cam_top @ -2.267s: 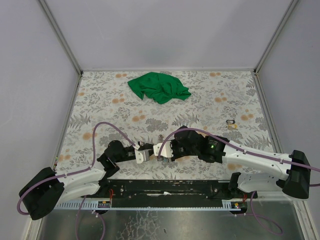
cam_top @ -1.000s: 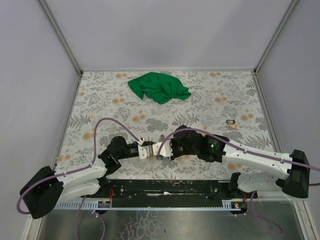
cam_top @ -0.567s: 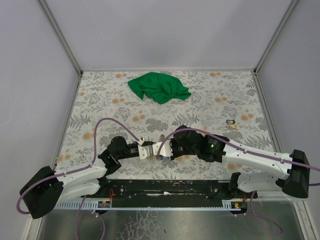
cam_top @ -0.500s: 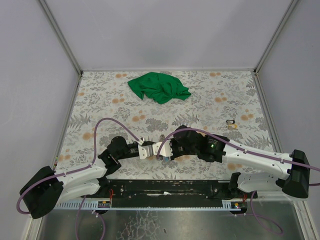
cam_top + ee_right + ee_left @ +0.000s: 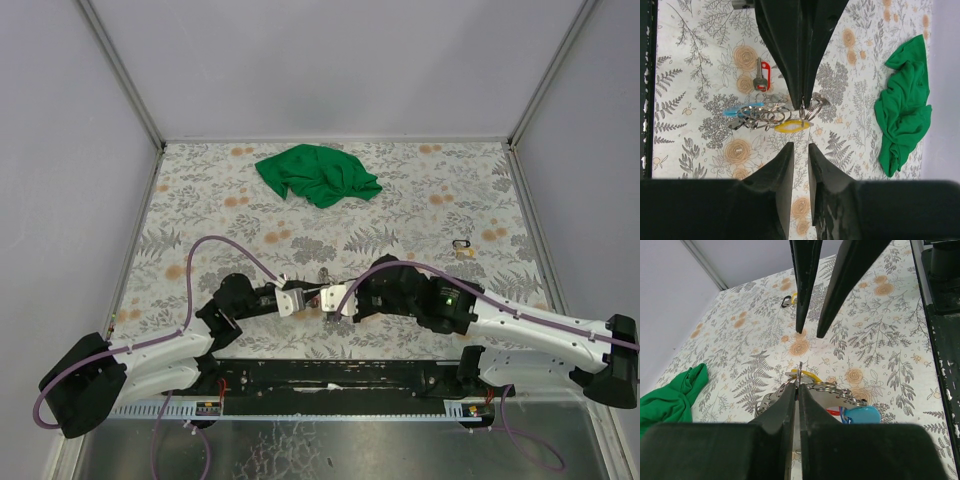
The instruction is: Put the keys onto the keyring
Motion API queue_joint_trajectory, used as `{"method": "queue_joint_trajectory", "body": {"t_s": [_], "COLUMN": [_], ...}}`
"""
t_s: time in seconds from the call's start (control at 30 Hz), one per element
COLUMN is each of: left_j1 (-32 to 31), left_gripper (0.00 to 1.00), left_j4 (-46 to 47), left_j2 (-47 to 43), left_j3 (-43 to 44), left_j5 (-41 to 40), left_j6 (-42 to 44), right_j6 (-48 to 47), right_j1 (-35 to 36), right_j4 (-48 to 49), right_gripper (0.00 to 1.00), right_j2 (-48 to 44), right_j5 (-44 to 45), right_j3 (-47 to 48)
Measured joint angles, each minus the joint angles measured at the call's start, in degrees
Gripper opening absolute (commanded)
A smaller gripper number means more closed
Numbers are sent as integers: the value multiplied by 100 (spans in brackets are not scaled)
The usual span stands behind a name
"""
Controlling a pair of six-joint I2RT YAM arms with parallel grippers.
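The left gripper (image 5: 797,387) is clenched on a thin metal loop of the keyring (image 5: 767,112), pinching it right at its fingertips. The rest of the ring and its chain trails off to one side of the tips, well above the desk (image 5: 700,50). The right gripper (image 5: 800,146) faces it tip to tip, just short of the pinched loop. Its fingers are slightly parted, with nothing between them, so it is released.

The blue key (image 5: 737,112) sits in among the ring's loops at the end farthest from the left gripper's tips, and it looks threaded on. A yellow piece (image 5: 790,126) hangs from the ring on the side nearest the right gripper.

The red key (image 5: 761,76) is the doubtful one. From the right wrist it hangs beside the cluster, off to the side of the left gripper's fingers, with no gap of bare desk between it and the loops. From the left wrist only a sliver of red shows under the chain beside the blue tag. Whether it is attached cannot be told.

My judgement is that the job is at least half done: one key is on, and the red one is off the desk and probably on too.
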Motion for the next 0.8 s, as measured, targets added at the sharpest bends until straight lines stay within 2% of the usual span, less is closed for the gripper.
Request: {"method": "queue_joint_trajectory", "body": {"t_s": [0.1, 0.23, 0.8], "left_j1": [0, 0, 0], "left_gripper": [0, 0, 0], "left_j4": [55, 70, 74], "left_j2": [-20, -57, -74], "left_j3": [-57, -94, -107], "left_j5": [2, 11, 203], "left_j6": [-33, -39, -39], "right_j6": [7, 4, 0], "right_j1": [0, 0, 0], "right_j4": [118, 315, 761], "right_gripper": [31, 32, 25], "right_j2": [-48, -35, 170], "right_j5": [0, -4, -28], "right_j3": [-199, -380, -474]}}
